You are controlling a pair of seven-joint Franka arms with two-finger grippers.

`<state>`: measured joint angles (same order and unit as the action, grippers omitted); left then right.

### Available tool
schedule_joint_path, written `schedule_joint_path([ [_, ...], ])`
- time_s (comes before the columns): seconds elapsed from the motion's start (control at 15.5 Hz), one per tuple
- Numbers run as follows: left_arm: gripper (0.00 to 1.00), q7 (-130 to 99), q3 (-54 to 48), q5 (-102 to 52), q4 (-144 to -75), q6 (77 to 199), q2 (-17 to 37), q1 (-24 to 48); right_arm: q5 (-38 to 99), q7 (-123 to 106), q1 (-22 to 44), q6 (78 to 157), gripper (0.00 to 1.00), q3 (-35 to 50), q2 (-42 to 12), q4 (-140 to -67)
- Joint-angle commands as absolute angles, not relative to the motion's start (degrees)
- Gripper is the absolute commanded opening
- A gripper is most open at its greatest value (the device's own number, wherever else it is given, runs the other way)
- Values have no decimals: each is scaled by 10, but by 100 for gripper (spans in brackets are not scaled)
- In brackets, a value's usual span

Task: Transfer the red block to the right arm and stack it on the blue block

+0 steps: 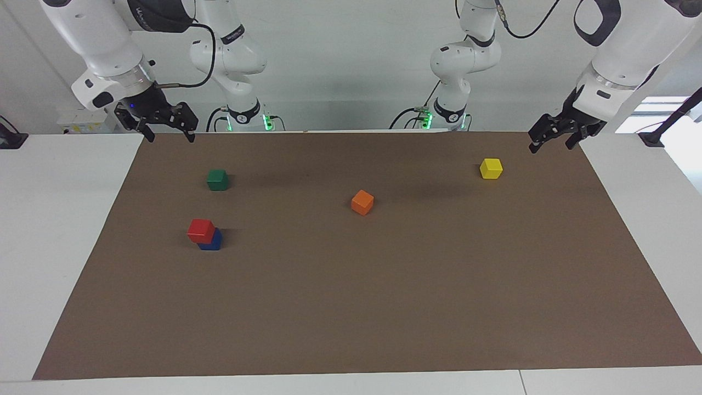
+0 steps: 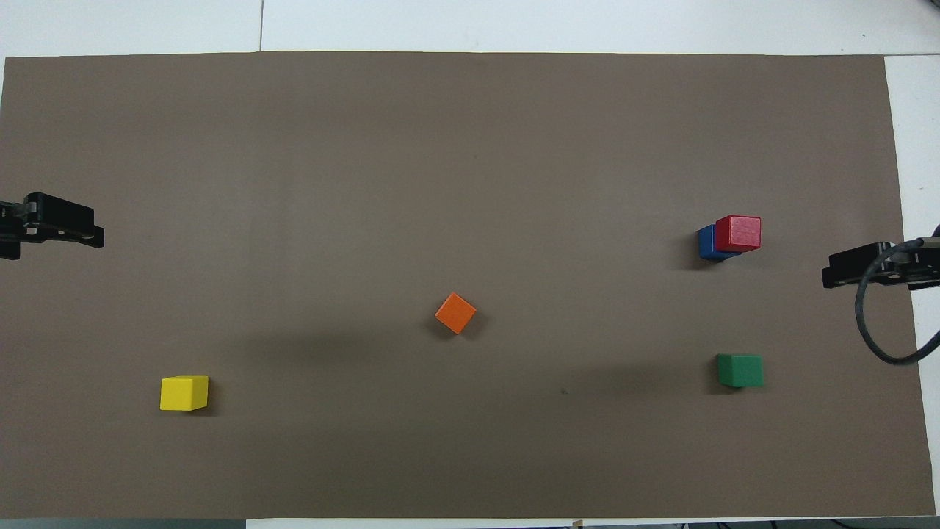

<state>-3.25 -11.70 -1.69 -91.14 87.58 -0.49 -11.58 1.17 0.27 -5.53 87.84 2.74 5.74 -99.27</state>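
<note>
Two grippers hang in the air at the robots' end of the table (image 1: pixel 33 230), one at each corner of the brown mat (image 1: pixel 384 307), and both are empty. The right gripper (image 1: pixel 163 123) is over the mat's corner at the right arm's end; its two fingers stand wide apart and point down, with nothing between them. A small blue light shows at its base. The left gripper (image 1: pixel 551 140) is over the mat's corner at the left arm's end, and its fingers are spread wide too, clear of every block. In the overhead view only the dark tips of each show at the mat's edges: the left gripper (image 2: pixel 70 228) and the right gripper (image 2: pixel 855 268).

Nearest the robots on the mat lie the yellow block (image 1: pixel 491 168), toward the left arm's end, and the green block (image 1: pixel 218 179), toward the right arm's end. A little farther from the robots, near the middle of the mat, sits the orange block (image 1: pixel 362 202), turned at an angle to the mat's edges.

Farther still, toward the right arm's end, the red block (image 1: pixel 201 230) rests on the blue block (image 1: pixel 214 241). It sits off-centre, so one edge of the blue block shows from under it. This stack is farther from the robots than the green block and well apart from both grippers. From overhead the red block (image 2: pixel 739 233) covers most of the blue block (image 2: pixel 706 243).
</note>
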Motion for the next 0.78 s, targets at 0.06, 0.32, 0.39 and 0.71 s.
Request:
schedule_joint_path([
  [0.06,100,-24,-113,-25,-927,874,-20,-116,14,-11,-60,867,100,29,40,-964],
  [0.32,100,-24,-113,-25,-927,874,-20,-117,13,-10,-65,869,100,28,40,-967],
  [0.39,100,-24,-113,-25,-927,874,-20,-116,13,-10,-65,870,100,28,40,-968],
  [0.71,100,-24,-113,-25,-927,874,-20,-116,13,-9,-65,874,100,28,40,-969],
])
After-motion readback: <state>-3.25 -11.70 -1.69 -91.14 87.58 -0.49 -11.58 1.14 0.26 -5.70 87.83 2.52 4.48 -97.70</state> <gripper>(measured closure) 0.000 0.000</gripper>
